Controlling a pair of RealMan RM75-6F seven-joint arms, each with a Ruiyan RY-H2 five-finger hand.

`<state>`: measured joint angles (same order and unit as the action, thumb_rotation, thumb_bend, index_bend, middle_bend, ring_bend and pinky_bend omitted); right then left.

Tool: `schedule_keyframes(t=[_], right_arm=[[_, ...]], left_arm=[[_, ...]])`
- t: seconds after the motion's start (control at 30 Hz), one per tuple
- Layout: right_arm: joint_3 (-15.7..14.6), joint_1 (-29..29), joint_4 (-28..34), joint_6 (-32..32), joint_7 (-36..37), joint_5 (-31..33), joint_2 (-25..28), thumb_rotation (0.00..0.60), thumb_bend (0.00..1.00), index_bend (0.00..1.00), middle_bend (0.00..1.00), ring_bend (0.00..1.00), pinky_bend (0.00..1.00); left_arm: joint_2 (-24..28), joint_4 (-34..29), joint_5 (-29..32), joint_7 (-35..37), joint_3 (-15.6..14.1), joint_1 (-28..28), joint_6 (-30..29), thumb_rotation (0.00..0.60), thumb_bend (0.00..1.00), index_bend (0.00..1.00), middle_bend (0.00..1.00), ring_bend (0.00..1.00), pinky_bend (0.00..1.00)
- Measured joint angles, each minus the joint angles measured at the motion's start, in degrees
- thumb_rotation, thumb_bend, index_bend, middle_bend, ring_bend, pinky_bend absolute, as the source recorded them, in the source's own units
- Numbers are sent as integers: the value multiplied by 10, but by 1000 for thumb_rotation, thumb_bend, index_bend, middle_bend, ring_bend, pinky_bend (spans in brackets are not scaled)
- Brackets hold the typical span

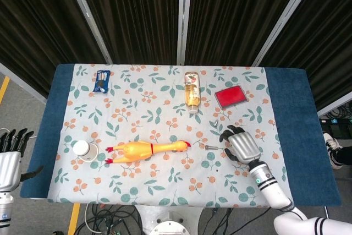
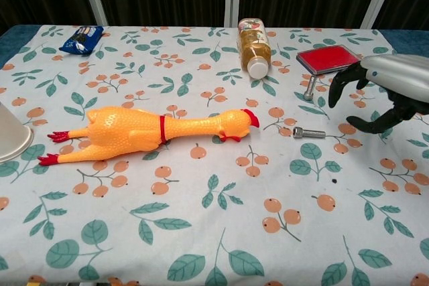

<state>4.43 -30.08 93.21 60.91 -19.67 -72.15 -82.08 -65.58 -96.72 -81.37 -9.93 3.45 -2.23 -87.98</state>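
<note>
The right hand [image 2: 375, 95] hovers low over the tabletop [image 1: 297, 152] with its fingers spread and curled downward, holding nothing. Just to its left lies a small metal bolt [image 2: 308, 132], apart from the fingertips; this looks like the reach toward the bolt, and closing on it calls for a short move left and down, then a fine pinch. Beyond the hand stands a second bolt [image 2: 310, 88], then the red case [image 2: 328, 57]. The left hand [image 1: 11, 155] hangs open, off the tabletop's far-left edge.
</note>
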Motion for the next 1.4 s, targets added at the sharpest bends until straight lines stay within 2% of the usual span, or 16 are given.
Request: schedule_keyframes(t=[0.23, 0.63, 1.03, 1.27, 1.4], right_arm=[[10, -18, -28, -13, -59, 38, -51, 600, 298, 457, 304, 156, 236], [12, -30, -58, -2, -131, 74, -102, 600, 331, 480, 305, 156, 216], [3, -26, -67, 7, -143, 80, -110, 600, 329, 500, 306, 156, 187], [3, -27, -71, 6, -142, 80, -114, 600, 259, 504, 306, 156, 171], [3, -27, -71, 7, -146, 80, -115, 600, 264, 508, 307, 156, 167]], left_arm=[[-1, 5, 1, 8, -1, 2, 0, 600, 0, 152, 87, 0, 3], [-4, 14, -1, 19, -1, 4, 0, 600, 0, 152, 87, 0, 2], [-7, 20, -2, 25, -1, 5, 2, 600, 0, 152, 87, 0, 3], [-8, 22, -1, 27, -1, 5, 4, 600, 0, 152, 87, 0, 2], [-8, 22, -1, 28, -1, 6, 3, 600, 0, 152, 86, 0, 3]])
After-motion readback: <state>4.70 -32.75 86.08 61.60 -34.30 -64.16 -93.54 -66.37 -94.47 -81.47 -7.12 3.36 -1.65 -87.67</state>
